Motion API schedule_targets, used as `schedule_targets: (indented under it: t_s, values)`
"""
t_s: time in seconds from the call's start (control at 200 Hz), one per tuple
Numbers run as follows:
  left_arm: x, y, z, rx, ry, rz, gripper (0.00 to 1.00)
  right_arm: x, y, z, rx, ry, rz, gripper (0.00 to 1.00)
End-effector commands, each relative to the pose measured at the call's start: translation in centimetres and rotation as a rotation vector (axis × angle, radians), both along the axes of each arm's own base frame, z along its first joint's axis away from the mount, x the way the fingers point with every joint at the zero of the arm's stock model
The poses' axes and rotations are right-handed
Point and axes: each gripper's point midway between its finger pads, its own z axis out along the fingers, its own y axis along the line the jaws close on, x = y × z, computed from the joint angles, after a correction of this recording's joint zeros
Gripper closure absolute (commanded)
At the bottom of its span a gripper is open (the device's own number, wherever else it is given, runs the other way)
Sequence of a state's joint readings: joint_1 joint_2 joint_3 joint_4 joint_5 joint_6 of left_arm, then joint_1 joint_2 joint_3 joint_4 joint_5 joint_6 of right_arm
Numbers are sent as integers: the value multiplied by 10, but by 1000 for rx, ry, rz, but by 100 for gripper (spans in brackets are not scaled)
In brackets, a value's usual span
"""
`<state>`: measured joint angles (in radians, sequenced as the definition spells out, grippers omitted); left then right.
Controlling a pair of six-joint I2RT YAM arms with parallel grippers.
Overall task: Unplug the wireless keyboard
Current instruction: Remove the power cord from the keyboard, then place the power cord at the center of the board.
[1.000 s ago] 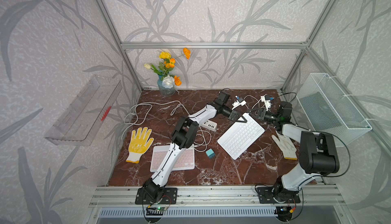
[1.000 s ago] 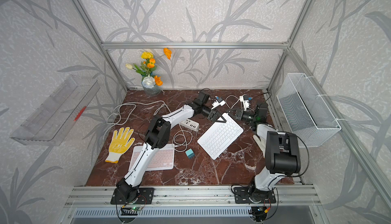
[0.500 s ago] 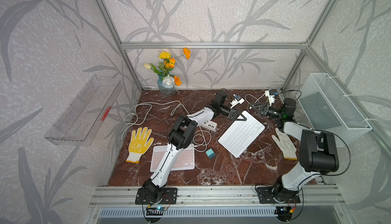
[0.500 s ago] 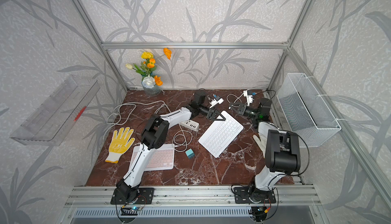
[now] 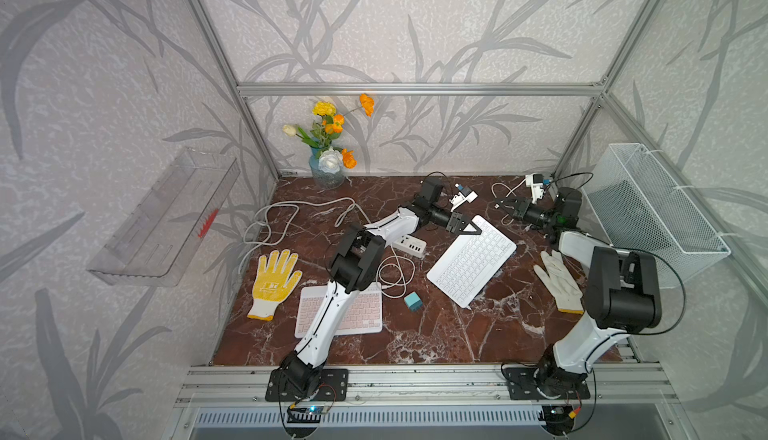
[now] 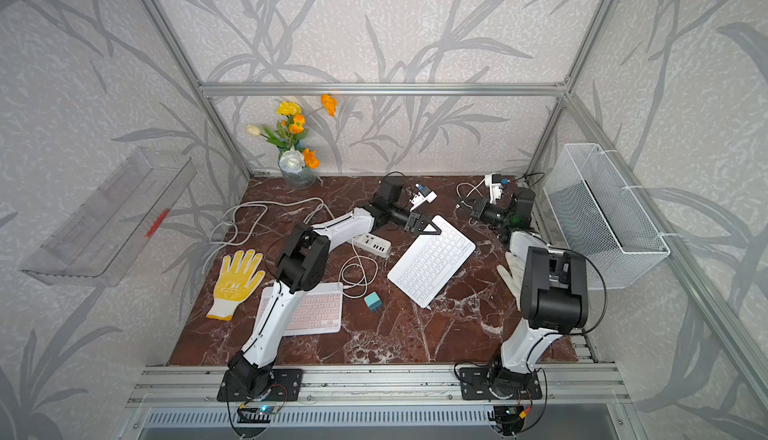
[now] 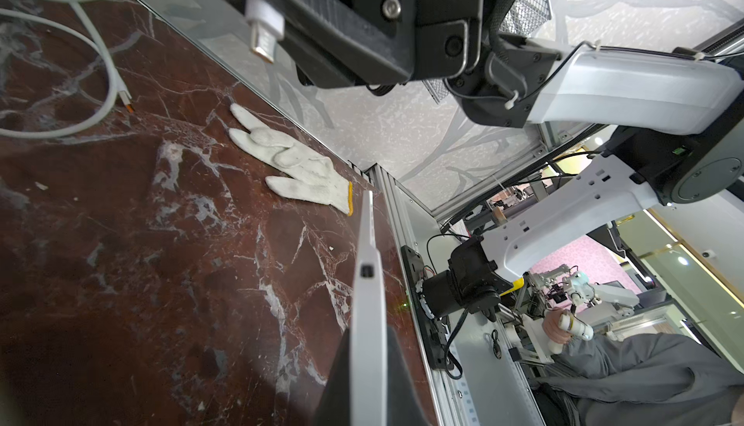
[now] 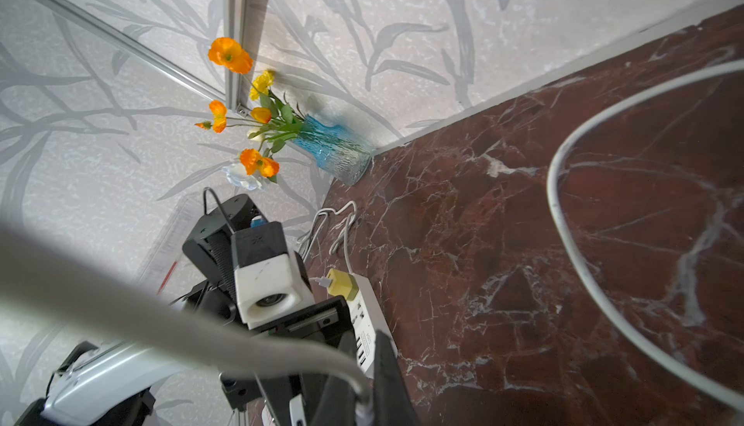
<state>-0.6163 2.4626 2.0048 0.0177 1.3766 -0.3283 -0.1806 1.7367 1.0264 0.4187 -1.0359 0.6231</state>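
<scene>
Above the veined red-brown marble tabletop (image 5: 415,334), the flat white keyboard (image 5: 471,261) is held at an angle near the middle. Its far corner is clamped between the black jaws of the left gripper (image 5: 473,229). The right gripper (image 5: 505,205) has drawn back toward the rear corner since a second ago. It pinches the smooth white cable plug (image 7: 263,21), which is clear of the keyboard's port.

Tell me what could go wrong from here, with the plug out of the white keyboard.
The left gripper pinches just one corner of the white keyboard; moving it could twist the board or let it slip. The right gripper, shut on the plug, trails cable that loops loose on the table; pulling away might snag or drag it.
</scene>
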Motion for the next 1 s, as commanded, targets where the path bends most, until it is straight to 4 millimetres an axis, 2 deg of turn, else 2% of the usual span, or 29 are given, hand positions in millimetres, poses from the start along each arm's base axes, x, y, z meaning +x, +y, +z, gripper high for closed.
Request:
schedule_targets:
  t_s: [0.0, 0.115, 0.275, 0.415, 0.545, 0.725, 0.86, 0.995]
  values:
    - [2, 0, 9, 27, -32, 25, 100, 2, -9, -41, -101, 176, -46, 99]
    - [-1, -3, 4, 68, 5, 16, 98, 16, -14, -65, -104, 262, -77, 95]
    - [-16, -5, -8, 122, 19, -15, 97, 34, -7, -88, -173, 365, -80, 90]
    - [-20, -9, -19, 157, 40, -12, 97, 37, -7, -102, -262, 456, -117, 60]
    - [-20, -11, -28, 183, 61, -11, 97, 29, -10, -109, -346, 539, -122, 42]
    - [-12, -14, -40, 231, 53, 27, 95, 16, -15, -95, -385, 566, -139, 40]
    - [-6, -17, -46, 259, 65, 46, 94, 1, -26, -87, -483, 590, -150, 40]
    - [1, -26, -58, 295, 73, 83, 93, -12, -28, -59, -493, 512, -193, 40]
